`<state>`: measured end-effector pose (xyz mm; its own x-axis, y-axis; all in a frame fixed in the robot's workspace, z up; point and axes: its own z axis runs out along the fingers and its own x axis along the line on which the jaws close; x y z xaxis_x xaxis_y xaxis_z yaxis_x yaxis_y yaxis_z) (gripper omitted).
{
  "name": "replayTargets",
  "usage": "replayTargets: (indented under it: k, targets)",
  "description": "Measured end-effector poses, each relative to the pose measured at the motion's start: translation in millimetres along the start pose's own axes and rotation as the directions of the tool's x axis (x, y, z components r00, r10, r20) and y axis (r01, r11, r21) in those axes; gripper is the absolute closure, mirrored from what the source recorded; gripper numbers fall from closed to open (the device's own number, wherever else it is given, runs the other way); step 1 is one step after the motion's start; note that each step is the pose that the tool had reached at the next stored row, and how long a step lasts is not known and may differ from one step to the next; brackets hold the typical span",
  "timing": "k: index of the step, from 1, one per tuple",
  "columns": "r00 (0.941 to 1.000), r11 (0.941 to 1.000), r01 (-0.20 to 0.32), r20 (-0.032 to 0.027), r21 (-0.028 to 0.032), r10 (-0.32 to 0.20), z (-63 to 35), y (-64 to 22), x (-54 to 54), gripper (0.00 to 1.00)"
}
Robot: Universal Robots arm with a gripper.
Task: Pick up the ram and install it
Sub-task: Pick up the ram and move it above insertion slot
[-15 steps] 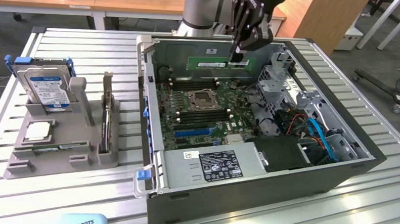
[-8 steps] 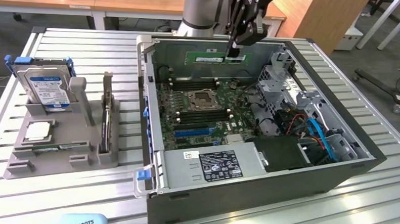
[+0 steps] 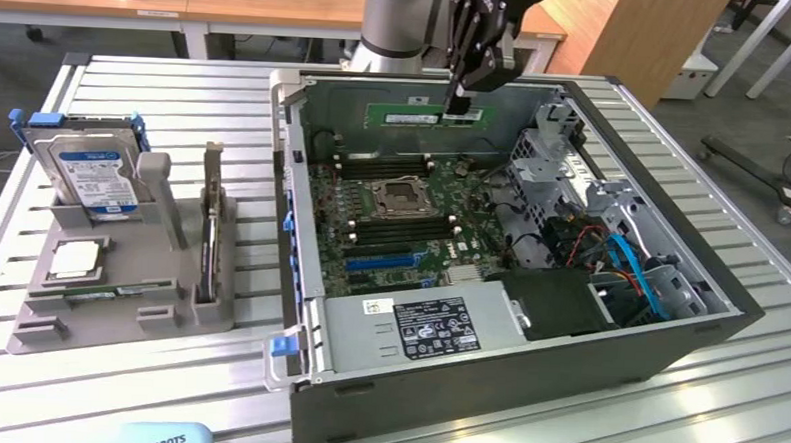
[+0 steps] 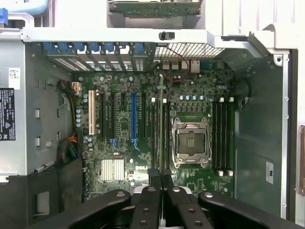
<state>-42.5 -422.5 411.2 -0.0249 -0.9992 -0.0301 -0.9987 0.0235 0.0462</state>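
Note:
My gripper [image 3: 460,109] hangs above the open computer case [image 3: 302,378], over its far end. It is shut on the ram [image 3: 407,115], a thin green stick held level with both ends free above the motherboard [image 3: 367,245]. In the wrist view the ram [image 4: 161,119] shows edge-on as a thin line running out from between the black fingertips of my gripper [image 4: 161,175]. It hangs over the dark memory slots [image 4: 156,138] beside the empty processor socket [image 4: 191,143]. More slots [image 4: 221,138] lie on the socket's other side.
A grey holder [image 3: 43,331] on the exterior view's left carries a hard drive [image 3: 90,173], a square silver chip [image 3: 77,258], an upright dark card [image 3: 208,223] and another green stick [image 3: 105,294]. Inside the case sit the power supply [image 3: 418,328], a metal drive cage [image 3: 558,164] and blue cables [image 3: 640,272].

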Motion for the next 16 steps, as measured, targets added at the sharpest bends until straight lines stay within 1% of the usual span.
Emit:
replayTargets:
  k: [8,16]
  targets:
    - [1.0000,1.0000,-0.002,-0.0001,0.0000,0.002,10.2,-0.5,0.3,0.89]
    - [1.0000,1.0000,-0.005,-0.0001,0.0001,0.005,14.4,-1.1,0.4,0.89]
